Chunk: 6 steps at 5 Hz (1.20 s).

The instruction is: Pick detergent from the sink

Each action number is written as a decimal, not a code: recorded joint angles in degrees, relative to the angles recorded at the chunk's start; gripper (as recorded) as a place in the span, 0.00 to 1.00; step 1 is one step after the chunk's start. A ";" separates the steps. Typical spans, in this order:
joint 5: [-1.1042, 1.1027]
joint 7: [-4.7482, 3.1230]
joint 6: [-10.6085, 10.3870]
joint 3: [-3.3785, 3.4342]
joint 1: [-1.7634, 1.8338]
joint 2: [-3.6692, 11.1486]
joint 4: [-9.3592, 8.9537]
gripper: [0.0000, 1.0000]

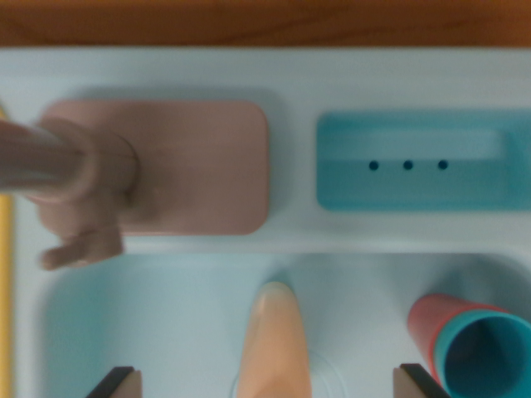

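While the gripper (265, 383) hangs spread wide with nothing held, its two fingertips (114, 383) flank one peach detergent bottle (275, 344) in the sink (166, 315). Right of it stands one teal-and-red cup (479, 348). Farther off sit one pink faucet (83, 178) and one teal soap tray (419, 162).

Only the two fingertips of the gripper (267, 383) showed, poking up from the bottom edge of the wrist view. One tip (116, 383) sat toward the wrist view's left, the other (416, 381) toward the wrist view's right, well apart, so the jaws stood wide. Each tip was dark on its outer face with a pale tan inner edge. The arm and wrist themselves lay out of sight behind the camera.
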 joint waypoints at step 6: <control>0.67 -1.60 -6.55 -0.49 -0.45 2.65 -4.74 0.00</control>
